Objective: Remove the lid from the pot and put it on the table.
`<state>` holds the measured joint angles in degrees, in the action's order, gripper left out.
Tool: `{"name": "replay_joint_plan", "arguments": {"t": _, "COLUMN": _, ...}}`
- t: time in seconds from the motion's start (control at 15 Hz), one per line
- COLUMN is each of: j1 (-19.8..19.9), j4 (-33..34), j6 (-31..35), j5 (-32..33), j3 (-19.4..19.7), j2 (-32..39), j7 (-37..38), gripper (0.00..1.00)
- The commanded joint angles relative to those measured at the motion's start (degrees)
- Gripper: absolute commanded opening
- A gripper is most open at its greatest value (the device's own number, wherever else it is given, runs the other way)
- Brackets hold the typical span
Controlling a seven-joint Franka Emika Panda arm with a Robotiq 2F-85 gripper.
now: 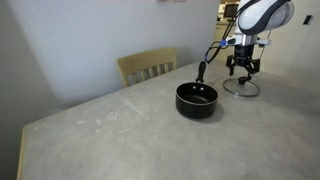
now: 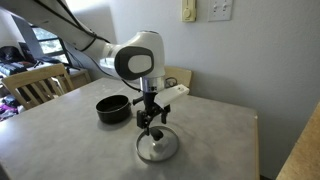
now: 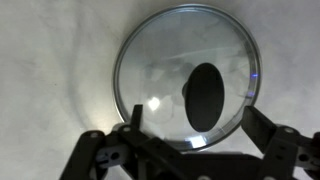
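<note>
The clear-glass lid with a metal rim and dark knob lies flat on the grey stone-look table, seen in both exterior views. The black pot stands uncovered with its long handle pointing away; it also shows in an exterior view. My gripper hangs just above the lid, fingers spread apart and empty, in both exterior views. The pot sits apart from the lid.
A pale wooden chair stands at the table's far edge, and another chair shows beside the table. A wall with light switches is behind. The table edge is near the lid.
</note>
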<state>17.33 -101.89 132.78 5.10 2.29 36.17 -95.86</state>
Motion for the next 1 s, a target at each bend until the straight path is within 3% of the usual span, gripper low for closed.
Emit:
{"name": "replay_joint_plan", "arguments": {"t": 0.0, "j1": -0.14, "j4": -0.56, "j6": -1.76, "j5": 0.34, "j3": -0.4, "j2": -3.55, "j7": -1.5, "gripper": 1.0}}
{"name": "replay_joint_plan", "arguments": {"t": 0.67, "j1": -3.44, "j4": 0.11, "j6": -10.87, "j5": 0.13, "j3": 0.13, "j2": -13.64, "j7": -0.44, "gripper": 1.0}}
{"name": "replay_joint_plan", "arguments": {"t": 0.93, "j1": -3.6, "j4": 0.47, "j6": -9.3, "j5": 0.05, "j3": 0.36, "j2": -12.52, "j7": -0.03, "gripper": 1.0}}
